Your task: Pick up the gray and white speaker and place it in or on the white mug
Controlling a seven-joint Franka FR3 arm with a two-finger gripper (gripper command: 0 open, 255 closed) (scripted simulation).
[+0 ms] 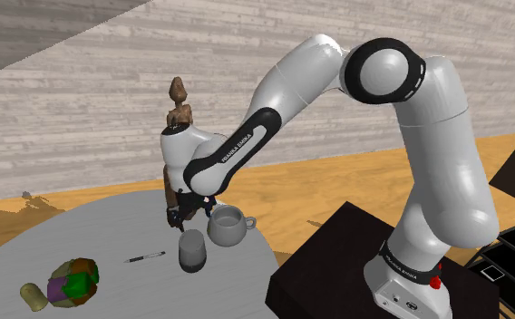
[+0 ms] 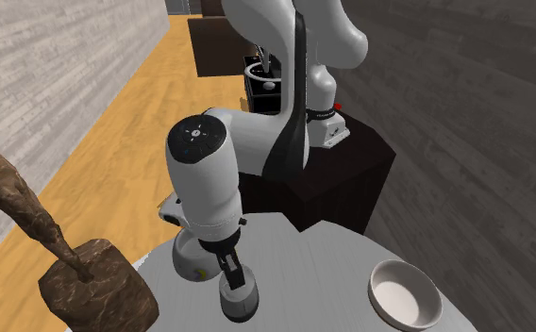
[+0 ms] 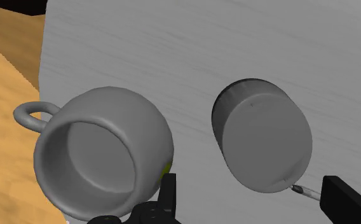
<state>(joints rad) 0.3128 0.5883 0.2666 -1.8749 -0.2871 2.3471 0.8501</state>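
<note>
Grey on its flat top and darker round its side wall, the speaker (image 3: 262, 143) is seen as a short upright drum. It stands just beside the mug (image 3: 103, 159), apart from it, on the side away from the mug's handle. It is judged to be stiff, fairly light and smooth-sided, so a slip is to be expected from a shallow pinch. It would best be taken across its round side wall, low enough that both pads bear squarely. The gripper (image 3: 254, 189) is poised above it with the fingers spread wider than the drum, and nothing is clasped. Both things are borne by a round pale-grey table (image 1: 111, 227). A pen (image 1: 144, 257) lies beyond the speaker from the mug. Past the mug, a wooden floor (image 1: 337, 181) and a pale plank wall (image 1: 83, 100) are shown.
</note>
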